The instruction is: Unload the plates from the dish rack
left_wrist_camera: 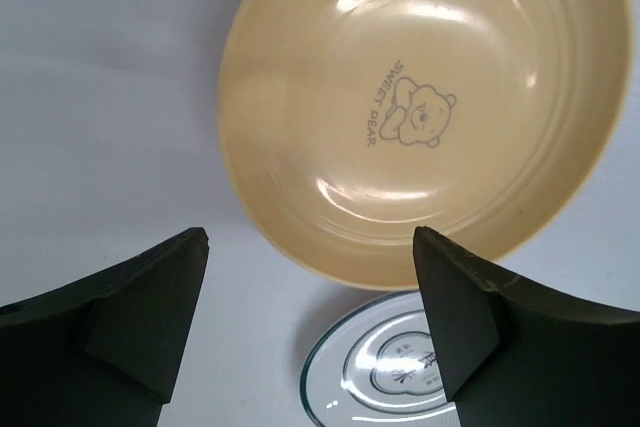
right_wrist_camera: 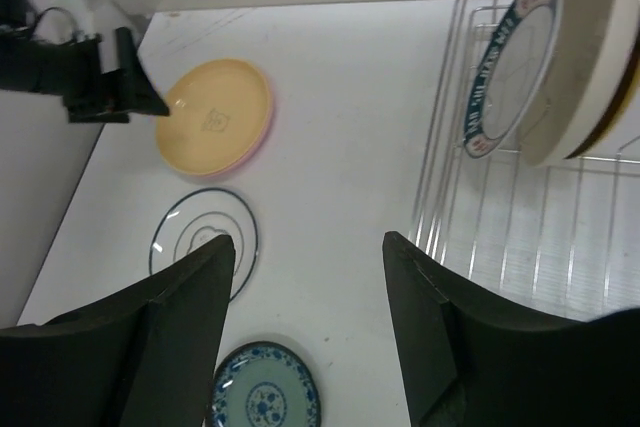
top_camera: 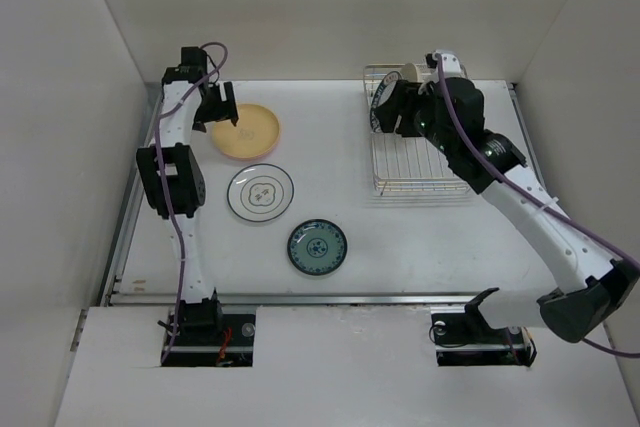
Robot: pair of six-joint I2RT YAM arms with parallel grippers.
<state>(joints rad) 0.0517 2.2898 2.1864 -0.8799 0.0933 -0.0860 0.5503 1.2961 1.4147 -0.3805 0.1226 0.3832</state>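
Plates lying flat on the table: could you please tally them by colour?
Pale yellow round plate: 1
White round plate with dark ring: 1
Teal-blue patterned round plate: 1
Total: 3; a pink edge under the yellow plate may be a fourth.

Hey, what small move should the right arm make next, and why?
Probably ease the open right pincer forward onto the rim of the blue-rimmed plate. The pincer holds nothing, and that plate stands upright in the dish rack, facing it, in front of the others.
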